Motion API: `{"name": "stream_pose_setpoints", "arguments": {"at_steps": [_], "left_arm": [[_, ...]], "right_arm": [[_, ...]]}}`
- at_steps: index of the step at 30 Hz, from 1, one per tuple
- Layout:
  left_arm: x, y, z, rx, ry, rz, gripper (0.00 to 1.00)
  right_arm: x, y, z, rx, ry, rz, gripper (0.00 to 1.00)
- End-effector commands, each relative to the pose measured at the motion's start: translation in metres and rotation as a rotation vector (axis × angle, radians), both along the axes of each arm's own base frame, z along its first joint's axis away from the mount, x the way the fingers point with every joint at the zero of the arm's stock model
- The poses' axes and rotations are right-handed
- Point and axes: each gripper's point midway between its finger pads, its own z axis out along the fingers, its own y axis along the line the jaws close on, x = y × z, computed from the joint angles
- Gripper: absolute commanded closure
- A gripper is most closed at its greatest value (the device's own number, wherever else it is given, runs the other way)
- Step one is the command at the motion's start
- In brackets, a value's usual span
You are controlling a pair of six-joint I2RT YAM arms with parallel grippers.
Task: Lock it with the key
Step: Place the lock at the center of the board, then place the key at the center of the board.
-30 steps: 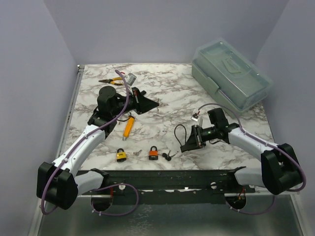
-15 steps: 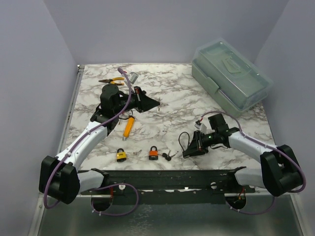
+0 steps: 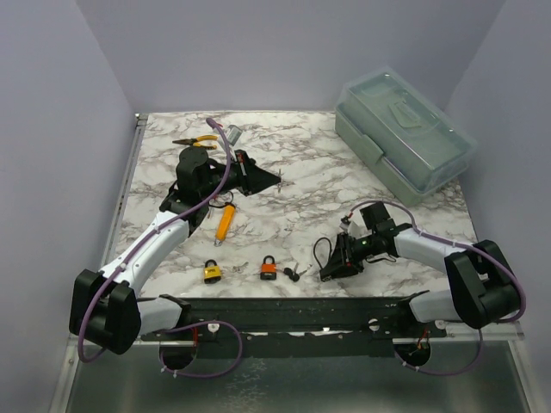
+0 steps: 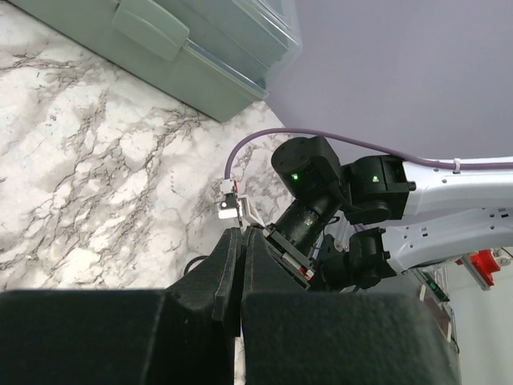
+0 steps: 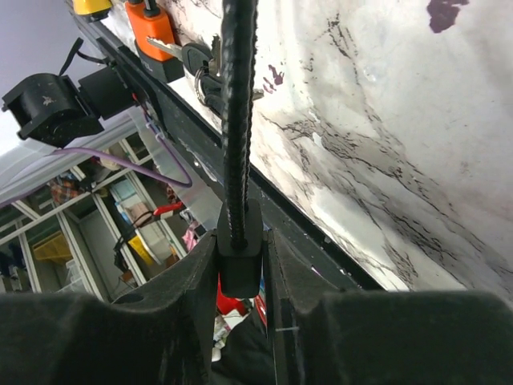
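Note:
An orange padlock (image 3: pixel 269 268) lies near the table's front edge with a key (image 3: pixel 293 274) beside it; in the right wrist view the key (image 5: pixel 196 58) only overlaps the orange padlock (image 5: pixel 148 28). My right gripper (image 3: pixel 332 268) is low over the table just right of the key. It is shut on the body of a black cable lock (image 5: pixel 240 249), whose cable runs back from the fingers and loops at the left (image 3: pixel 318 249). My left gripper (image 3: pixel 258 178) hovers over the back left, shut and empty, its fingertips (image 4: pixel 231 241) pressed together.
A yellow padlock (image 3: pixel 212 272) lies left of the orange one. An orange-handled tool (image 3: pixel 225 224) lies mid-left and yellow pliers (image 3: pixel 196 142) at the back left. A green lidded box (image 3: pixel 403 133) fills the back right corner. The table's front rail (image 3: pixel 301 311) is close below the right gripper.
My right gripper has come down and toward the near edge with the cable lock, ending closer to the key. My left arm has shifted slightly back and right.

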Motion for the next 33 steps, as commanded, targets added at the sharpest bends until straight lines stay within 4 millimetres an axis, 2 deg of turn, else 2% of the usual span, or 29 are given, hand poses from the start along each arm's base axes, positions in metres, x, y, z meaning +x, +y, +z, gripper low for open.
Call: {"name": "stream_pose_setpoints", "arguments": {"at_steps": [1, 6, 8, 13, 14, 16, 20, 24, 29, 33], "left_arm": [[0.006, 0.0, 0.015, -0.022, -0.047, 0.014, 1.0], [0.005, 0.0, 0.015, -0.021, -0.05, 0.012, 1.0], [0.004, 0.0, 0.015, -0.021, -0.052, 0.009, 1.0], [-0.001, 0.001, 0.013, -0.011, -0.069, -0.005, 1.0], [-0.002, 0.001, 0.012, -0.009, -0.07, -0.009, 1.0], [-0.004, 0.001, 0.01, -0.004, -0.072, -0.016, 1.0], [-0.005, 0.001, 0.009, 0.009, -0.084, -0.031, 1.0], [-0.007, 0.0, 0.01, 0.016, -0.104, -0.053, 1.0], [-0.009, -0.001, 0.006, 0.03, -0.111, -0.072, 1.0], [-0.001, -0.003, -0.004, 0.034, -0.027, -0.055, 1.0]], "right_arm": [[0.006, 0.0, -0.002, -0.035, -0.01, -0.016, 0.69], [0.011, -0.001, -0.006, -0.061, -0.016, -0.026, 0.54], [0.014, -0.002, -0.008, -0.077, -0.017, -0.031, 0.51], [0.029, -0.006, -0.007, -0.149, -0.047, -0.066, 0.37], [0.03, -0.006, -0.007, -0.153, -0.047, -0.069, 0.32], [0.03, -0.007, -0.007, -0.165, -0.041, -0.071, 0.17], [0.028, -0.005, -0.002, -0.148, -0.027, -0.049, 0.02], [0.026, -0.003, 0.008, -0.099, -0.093, 0.004, 0.0], [0.026, 0.003, 0.046, 0.023, -0.287, 0.067, 0.0], [0.026, 0.006, 0.082, 0.109, -0.466, 0.091, 0.0]]}}
